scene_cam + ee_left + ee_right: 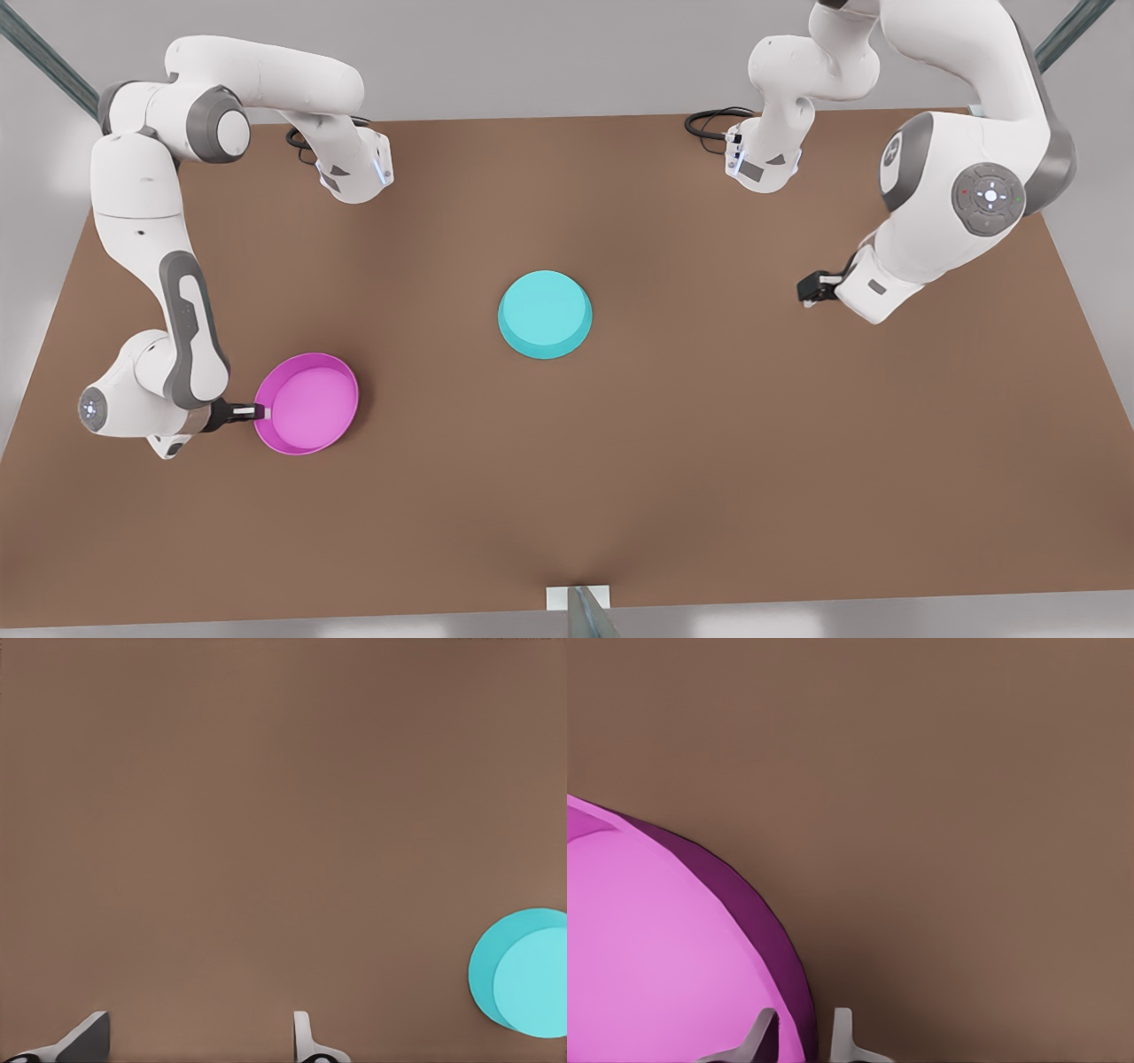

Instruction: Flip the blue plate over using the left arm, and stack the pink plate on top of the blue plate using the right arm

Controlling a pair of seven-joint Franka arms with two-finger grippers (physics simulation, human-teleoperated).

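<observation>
Two glossy white arms (142, 221) with grey joints (black cables (709, 120) trailing).

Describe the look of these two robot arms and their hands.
Both arms are glossy white rounded shells with grey joint bands and black cables by their bases. The right hand and left hand are black blocks with pale grey fingers. One joint cap has a grey disc with white markings and a red dot.

The right gripper (799, 1036) straddles the rim of the pink plate (647, 948), one finger (757, 1036) inside the wall, the other (843, 1032) just outside it. Beyond the plate lies bare brown table (948, 797).
</observation>
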